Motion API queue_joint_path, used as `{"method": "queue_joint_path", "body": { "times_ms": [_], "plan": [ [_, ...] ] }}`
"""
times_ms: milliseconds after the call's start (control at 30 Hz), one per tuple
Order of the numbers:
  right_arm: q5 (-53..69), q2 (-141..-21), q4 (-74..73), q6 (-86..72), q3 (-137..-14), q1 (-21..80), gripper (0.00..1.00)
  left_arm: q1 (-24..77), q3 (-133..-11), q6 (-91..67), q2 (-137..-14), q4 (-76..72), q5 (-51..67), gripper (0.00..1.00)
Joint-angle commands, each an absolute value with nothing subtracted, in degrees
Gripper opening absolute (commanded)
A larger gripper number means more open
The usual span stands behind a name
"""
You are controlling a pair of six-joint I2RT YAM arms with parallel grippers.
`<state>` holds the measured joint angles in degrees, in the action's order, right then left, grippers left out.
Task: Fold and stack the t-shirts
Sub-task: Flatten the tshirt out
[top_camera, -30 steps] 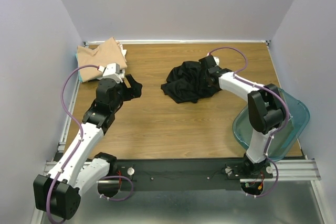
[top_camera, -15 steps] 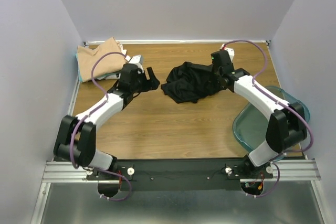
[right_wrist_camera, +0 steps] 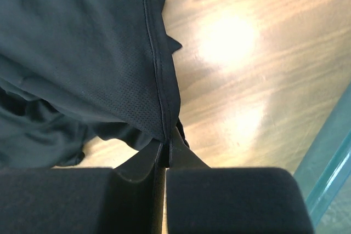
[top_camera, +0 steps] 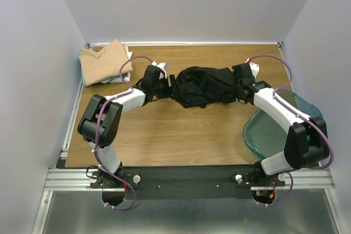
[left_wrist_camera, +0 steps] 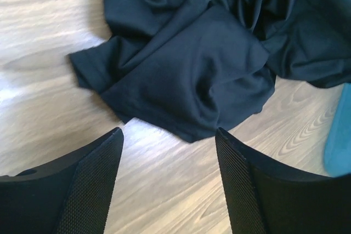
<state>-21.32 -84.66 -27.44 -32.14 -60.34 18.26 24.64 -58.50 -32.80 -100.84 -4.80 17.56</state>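
Hem of black t-shirt (top_camera: 205,85) clamped in right gripper (right_wrist_camera: 166,147) at shirt's 3 o'clock edge. Left gripper (left_wrist_camera: 168,134) spread wide, gripping nothing, at shirt's 9 o'clock edge.

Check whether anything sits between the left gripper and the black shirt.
Nothing visible. The left gripper is open, with only bare table between it and the near edge of the black shirt. The right gripper is shut on the shirt's far hem.
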Motion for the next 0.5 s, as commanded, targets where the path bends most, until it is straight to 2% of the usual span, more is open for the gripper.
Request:
{"method": "queue_joint_path", "body": {
  "times_ms": [0,100,467],
  "plan": [
    [-21.8,-81.7,-29.0,-34.6,-58.7,17.8,0.09,25.8,-62.0,-33.0,-103.8,-4.7,18.7,0.75],
    [-21.9,-80.4,-29.0,-34.5,-57.8,17.8,0.09,26.1,-63.9,-32.7,-106.2,-2.9,17.3,0.66],
    [-21.7,-79.0,-29.2,-34.5,-55.6,17.2,0.09,27.1,-66.0,-32.2,-107.3,2.4,8.2,0.64]
  ]
}}
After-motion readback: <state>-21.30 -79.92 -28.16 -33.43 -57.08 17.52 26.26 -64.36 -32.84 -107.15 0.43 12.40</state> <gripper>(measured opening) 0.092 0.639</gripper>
